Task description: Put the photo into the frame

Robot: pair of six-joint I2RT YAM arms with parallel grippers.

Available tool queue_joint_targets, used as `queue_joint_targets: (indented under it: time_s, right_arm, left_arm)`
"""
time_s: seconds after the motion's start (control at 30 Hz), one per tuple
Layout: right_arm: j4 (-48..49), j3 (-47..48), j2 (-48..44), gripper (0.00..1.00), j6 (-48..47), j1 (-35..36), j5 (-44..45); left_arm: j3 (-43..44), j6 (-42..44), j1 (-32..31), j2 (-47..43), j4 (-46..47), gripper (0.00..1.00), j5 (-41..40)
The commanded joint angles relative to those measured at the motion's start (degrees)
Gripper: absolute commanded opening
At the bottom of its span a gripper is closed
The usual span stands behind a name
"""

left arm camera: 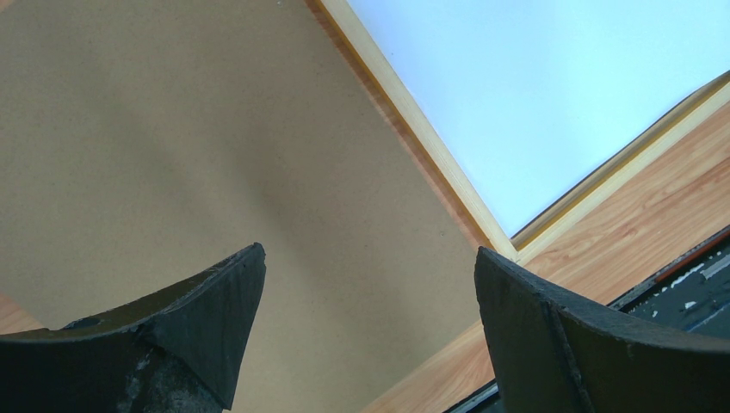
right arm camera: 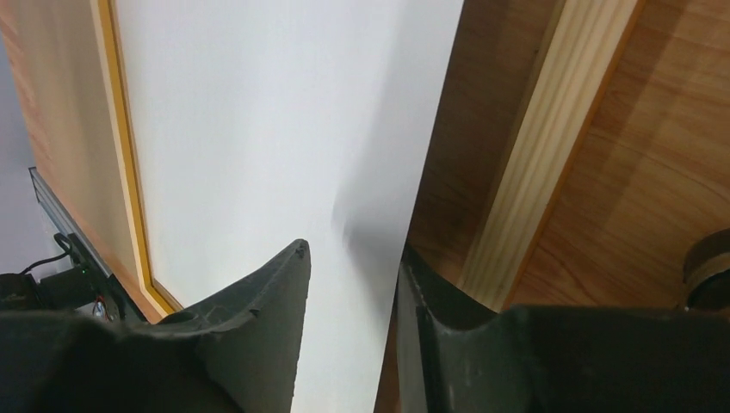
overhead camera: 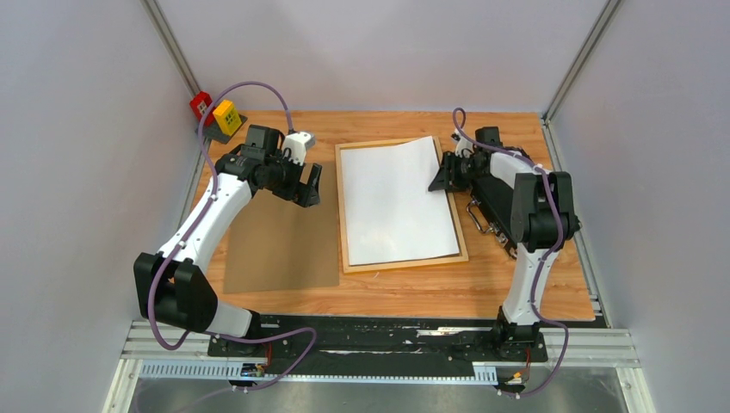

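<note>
The right fingers (right arm camera: 258, 335) stand slightly parted, released, astride the right edge of the photo (overhead camera: 396, 202). It lies white back up in the frame (overhead camera: 405, 263) at the top view's centre, its upper right corner riding over the rail. The left fingers (left arm camera: 207, 318) gape wide above the brown panel (overhead camera: 280, 249), left of centre on the tabletop (overhead camera: 516, 292).

Plain grey walls (overhead camera: 77, 172) stand all around. The table (overhead camera: 413, 297) is brown wood, with a metal rail (overhead camera: 594, 347) in front.
</note>
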Motion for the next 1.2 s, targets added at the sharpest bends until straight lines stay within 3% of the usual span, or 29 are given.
queue_joint_targets:
  time_s: [0.0,0.27,1.17]
  right_arm:
    - [1.6,1.3,-1.4,0.41,-1.3,0.0,3.2]
    - [1.3,1.4,-2.3,0.46,-2.0,0.0,5.4]
    - [2.0,-0.6,-11.7,0.49,-6.7,1.4,8.0]
  left_arm:
    - [0.0,0.8,0.0,-1.4,0.7,0.98,0.2]
    - [-0.1,0.9,0.1,-1.6,0.8,0.98,0.2]
    - [-0.1,0.8,0.0,-1.9,0.7,0.98,0.5]
